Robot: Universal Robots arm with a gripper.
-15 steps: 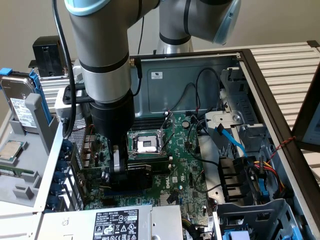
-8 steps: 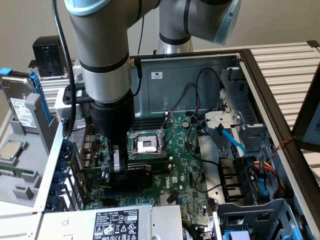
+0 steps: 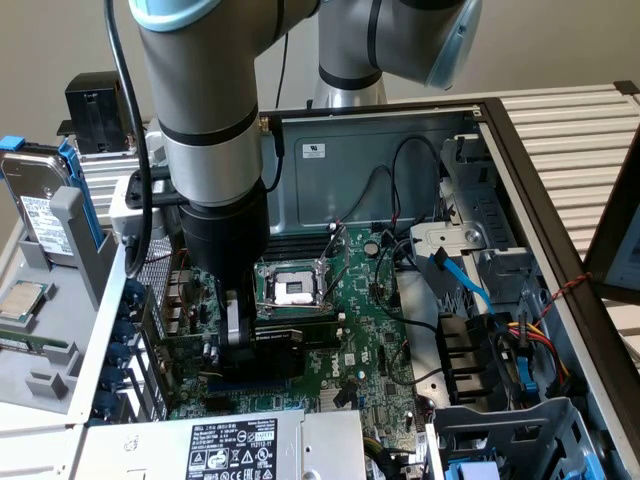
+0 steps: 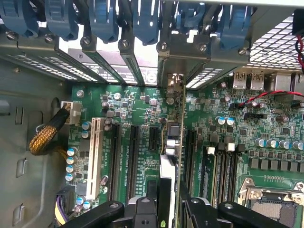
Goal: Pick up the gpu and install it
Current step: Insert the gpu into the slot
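Laid on its side with the panel off, the computer case (image 3: pixel 520 150) gives you an open view down onto the large green motherboard (image 3: pixel 385 340), which is why the arm can come at the slots from straight above. Your gripper (image 3: pixel 232 335) is down inside the case, just on the exterior view's left of the bare processor socket (image 3: pixel 292 288), and it is closed edgewise on the gpu (image 3: pixel 270 350), whose black shroud shows below the fingers. From the wrist view you see the card end-on as a thin green edge (image 4: pixel 176 142) running away from the black fingers (image 4: pixel 192 209) toward the rear slot openings and their blue retaining clips (image 4: pixel 145 21). Holding it upright like this keeps its lower edge in line with the long black expansion slots (image 4: pixel 132 161); I judge it to stand over or in one slot beside them, but you cannot tell from here whether it is fully seated. The arm hangs nearly vertical, wrist pointing straight down, with its cable (image 3: pixel 135 150) trailing alongside.
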